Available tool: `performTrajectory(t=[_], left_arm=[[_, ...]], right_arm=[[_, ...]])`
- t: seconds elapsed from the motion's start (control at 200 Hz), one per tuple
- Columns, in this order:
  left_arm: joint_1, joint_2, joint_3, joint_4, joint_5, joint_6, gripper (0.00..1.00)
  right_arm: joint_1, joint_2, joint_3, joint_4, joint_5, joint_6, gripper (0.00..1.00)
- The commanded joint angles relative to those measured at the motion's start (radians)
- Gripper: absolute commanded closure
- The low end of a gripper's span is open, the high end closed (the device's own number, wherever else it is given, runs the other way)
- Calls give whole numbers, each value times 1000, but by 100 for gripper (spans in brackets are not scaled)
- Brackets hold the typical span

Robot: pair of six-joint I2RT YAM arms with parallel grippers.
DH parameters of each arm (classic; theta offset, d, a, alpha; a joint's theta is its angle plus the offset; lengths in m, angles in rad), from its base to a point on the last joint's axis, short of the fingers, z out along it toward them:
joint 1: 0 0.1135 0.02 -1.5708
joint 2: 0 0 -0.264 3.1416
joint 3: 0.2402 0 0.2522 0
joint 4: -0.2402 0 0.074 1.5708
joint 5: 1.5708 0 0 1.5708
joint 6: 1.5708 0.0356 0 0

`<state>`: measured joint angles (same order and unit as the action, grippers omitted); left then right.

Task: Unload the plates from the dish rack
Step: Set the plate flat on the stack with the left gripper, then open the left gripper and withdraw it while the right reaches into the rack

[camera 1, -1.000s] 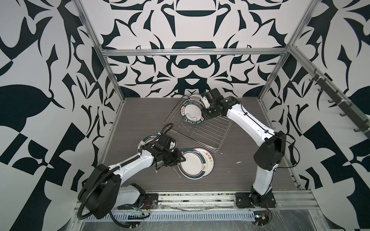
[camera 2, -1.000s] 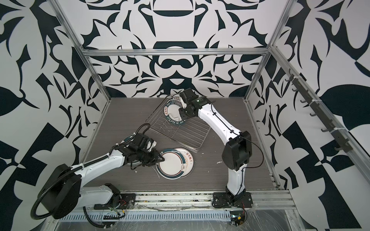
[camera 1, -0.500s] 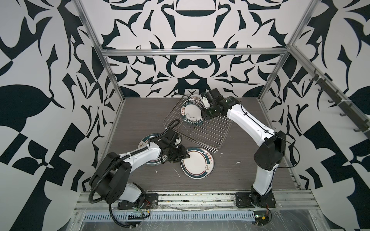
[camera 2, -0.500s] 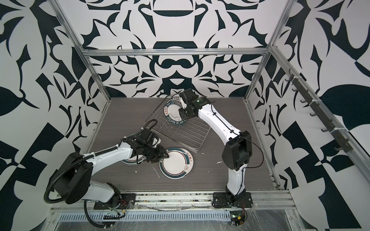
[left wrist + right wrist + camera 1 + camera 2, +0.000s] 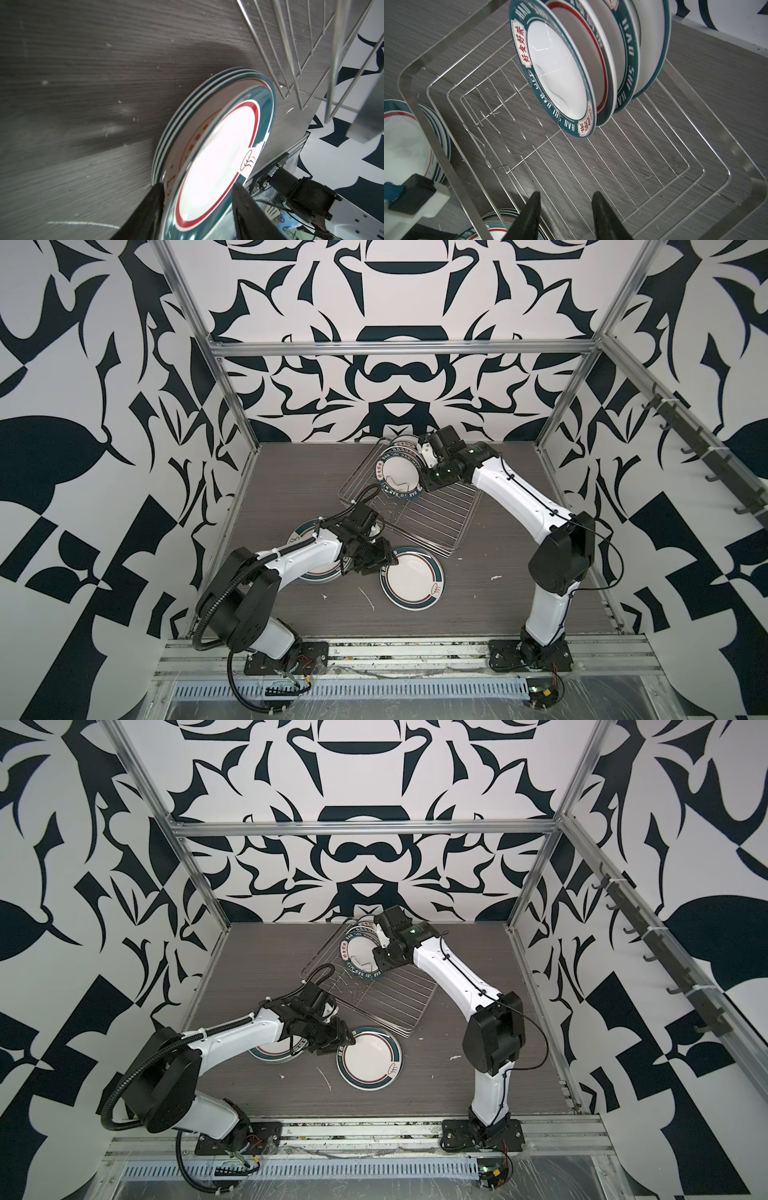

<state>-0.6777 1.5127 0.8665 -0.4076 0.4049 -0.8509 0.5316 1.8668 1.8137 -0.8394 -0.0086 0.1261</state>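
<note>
The dish rack (image 5: 432, 516) (image 5: 386, 998) lies at the back middle, with several teal-rimmed plates (image 5: 399, 470) (image 5: 556, 68) upright at its far end. A stack of plates (image 5: 413, 585) (image 5: 370, 1058) lies flat in front of the rack. My left gripper (image 5: 382, 562) (image 5: 197, 191) is open at that stack's left edge, its jaws on either side of the top plate's (image 5: 218, 158) rim. My right gripper (image 5: 428, 489) (image 5: 565, 195) hangs open over the rack's bare wire floor (image 5: 612, 158), beside the upright plates, holding nothing.
A second flat stack (image 5: 301, 531) (image 5: 400, 135) lies left of the rack, mostly under my left arm. White scraps (image 5: 368, 597) dot the dark wood tabletop. Metal frame posts and patterned walls close in the back and sides.
My left gripper's jaws have widened and let go of the plate, which now rests on the front stack. The left arm has swung inward. The right arm has not moved.
</note>
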Motion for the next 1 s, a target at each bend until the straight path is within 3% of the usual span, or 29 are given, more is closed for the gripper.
performTrajectory(t=[0.0, 0.115, 0.205, 0.27, 0.67, 0.995], left_arm=[[-11, 9, 30, -38, -8, 15, 43], [-16, 12, 37, -56, -21, 16, 40], [-17, 7, 40, -83, -43, 20, 28], [-17, 5, 44, -98, -55, 27, 26], [-17, 23, 75, -121, -61, 42, 25], [-20, -47, 27, -163, -90, 21, 25]], right_arm=[[-3, -60, -1, 21, -19, -17, 55], [-2, -58, -2, 19, -32, -20, 55], [-2, -51, 5, 17, -44, -20, 55], [-2, -46, 10, 13, -53, -20, 55], [-2, 6, 84, -26, -64, -37, 57], [1, 153, 280, -84, -25, -79, 60]])
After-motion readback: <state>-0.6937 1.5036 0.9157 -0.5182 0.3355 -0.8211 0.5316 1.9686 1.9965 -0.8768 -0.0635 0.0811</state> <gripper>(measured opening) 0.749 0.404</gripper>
